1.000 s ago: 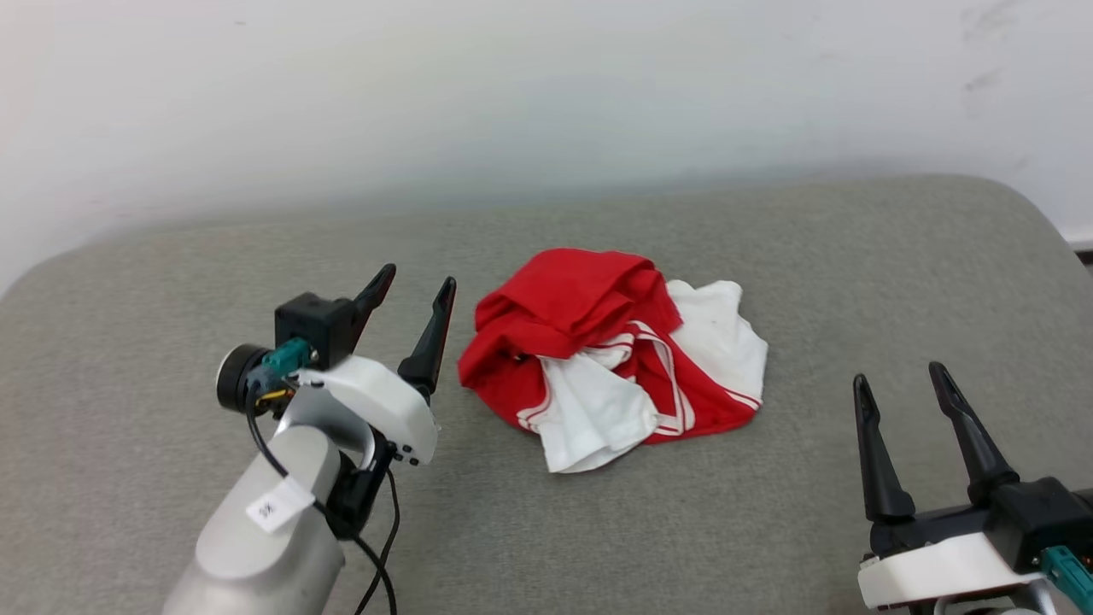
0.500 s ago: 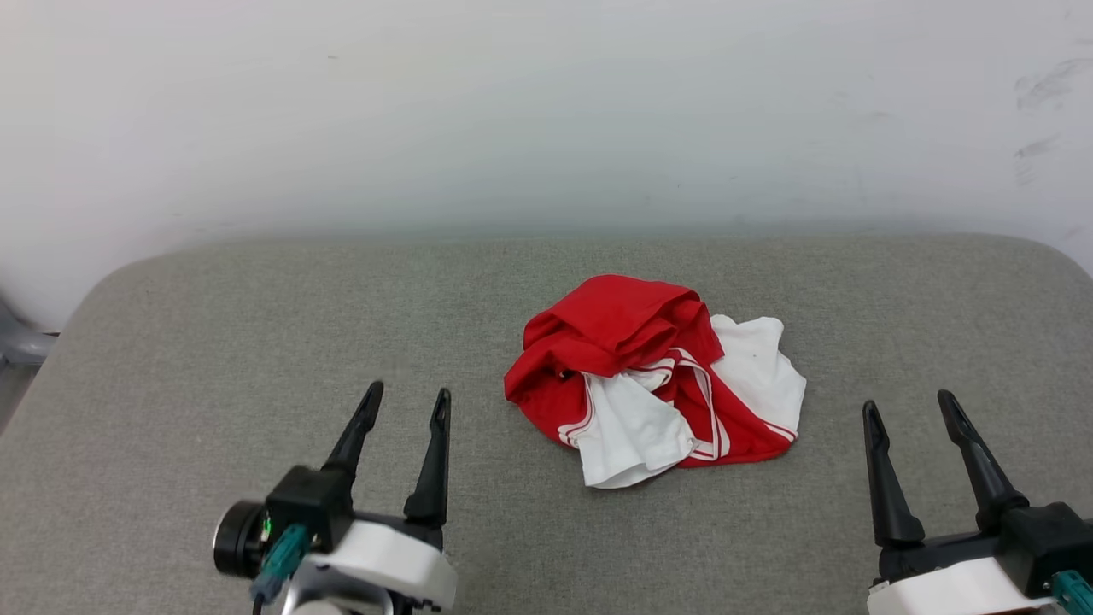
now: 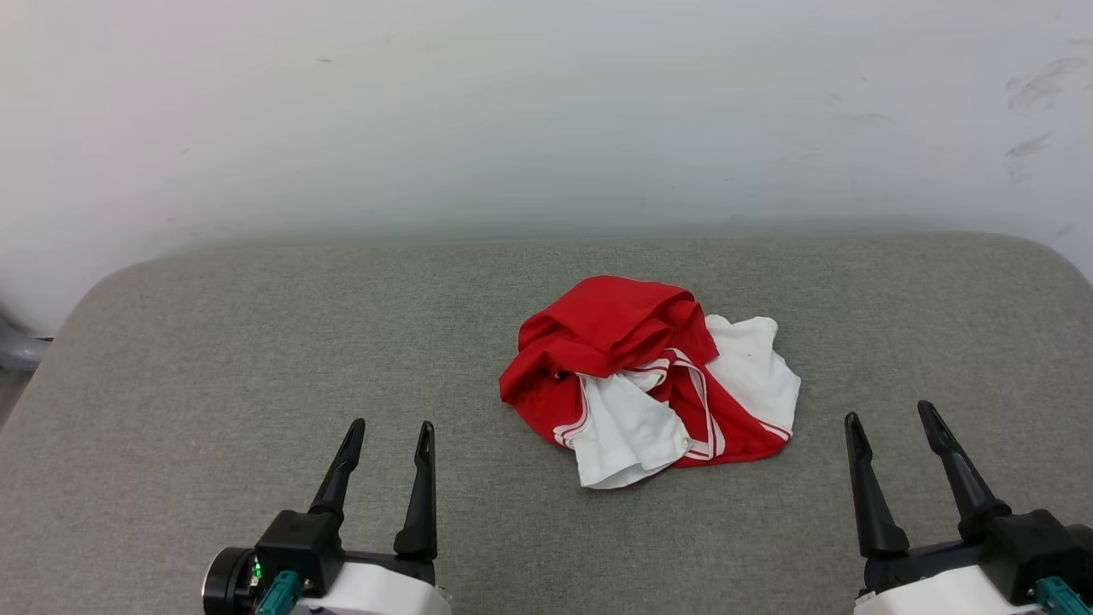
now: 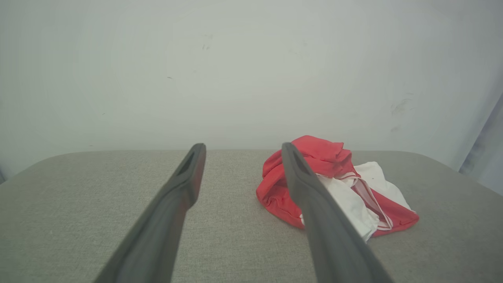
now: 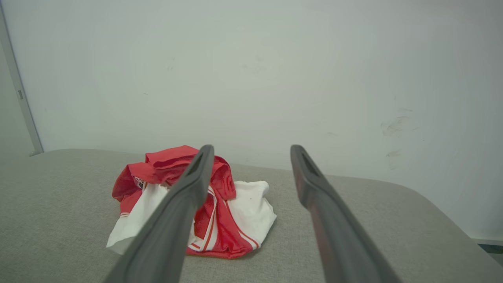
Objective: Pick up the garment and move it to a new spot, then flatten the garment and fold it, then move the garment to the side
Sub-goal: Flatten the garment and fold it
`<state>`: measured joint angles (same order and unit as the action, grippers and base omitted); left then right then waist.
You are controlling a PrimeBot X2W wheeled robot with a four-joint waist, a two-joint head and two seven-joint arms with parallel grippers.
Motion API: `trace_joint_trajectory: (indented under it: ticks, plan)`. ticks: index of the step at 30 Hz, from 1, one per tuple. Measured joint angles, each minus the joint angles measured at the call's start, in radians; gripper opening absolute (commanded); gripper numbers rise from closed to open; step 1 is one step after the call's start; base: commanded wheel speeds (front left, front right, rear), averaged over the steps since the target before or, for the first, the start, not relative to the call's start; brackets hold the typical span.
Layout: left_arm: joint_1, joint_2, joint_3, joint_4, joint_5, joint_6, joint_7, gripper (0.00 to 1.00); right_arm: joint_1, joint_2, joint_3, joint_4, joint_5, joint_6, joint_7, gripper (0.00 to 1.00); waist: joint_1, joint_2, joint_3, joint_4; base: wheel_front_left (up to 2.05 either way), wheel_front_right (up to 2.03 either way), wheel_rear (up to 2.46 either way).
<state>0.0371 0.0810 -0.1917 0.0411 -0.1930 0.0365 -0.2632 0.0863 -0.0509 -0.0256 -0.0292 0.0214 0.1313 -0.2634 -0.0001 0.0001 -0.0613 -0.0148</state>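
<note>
The garment (image 3: 649, 380) lies crumpled in a heap near the middle of the grey surface, red cloth bunched on top with white sleeve parts and striped trim showing; its lettering is hidden. It also shows in the left wrist view as the garment (image 4: 338, 188) and in the right wrist view as the garment (image 5: 173, 184). My left gripper (image 3: 388, 431) stands open at the lower left, well apart from the heap. Over at the lower right my right gripper (image 3: 888, 414) is open too, holding nothing.
The grey padded surface (image 3: 256, 359) has rounded corners and stands against a white wall (image 3: 546, 111). Its left edge drops off near a grey object (image 3: 17, 350). Bare cloth lies all around the heap.
My left gripper has drawn back from beside the garment to the lower left. The camera has shifted, so the whole picture moved. The garment keeps its shape.
</note>
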Motion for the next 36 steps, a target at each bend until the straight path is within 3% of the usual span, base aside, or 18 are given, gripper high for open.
trace_joint_trajectory:
  ticks: [15,21,24,29,36]
  plan:
    - [0.004,-0.027,0.028,0.033,0.049,-0.043,0.000,1.00,-0.001,0.000,0.002,-0.001,0.006,0.000,0.000,1.00,0.0001,0.0000,0.016,0.002,0.00,0.00,0.00]
    - [-0.029,-0.028,-0.022,0.158,0.059,-0.063,0.027,1.00,-0.005,0.000,0.007,-0.002,0.005,0.000,0.000,1.00,0.0001,0.0000,0.041,-0.002,0.00,0.00,0.00]
    - [-0.098,-0.025,-0.073,0.188,0.066,-0.096,0.172,1.00,-0.005,0.000,0.009,-0.002,0.005,0.000,0.000,1.00,0.0002,0.0000,0.055,-0.005,0.00,0.00,0.00]
    - [-0.205,-0.019,-0.174,0.170,0.063,-0.143,0.539,1.00,-0.014,0.000,0.024,-0.005,-0.003,0.000,0.000,1.00,0.0002,0.0000,0.095,-0.012,0.00,0.00,0.00]
    - [-0.377,-0.017,-0.269,0.120,0.067,-0.157,0.799,1.00,-0.073,0.000,0.058,-0.011,-0.005,0.000,0.000,1.00,0.0003,0.0000,0.190,-0.062,0.00,0.00,0.00]
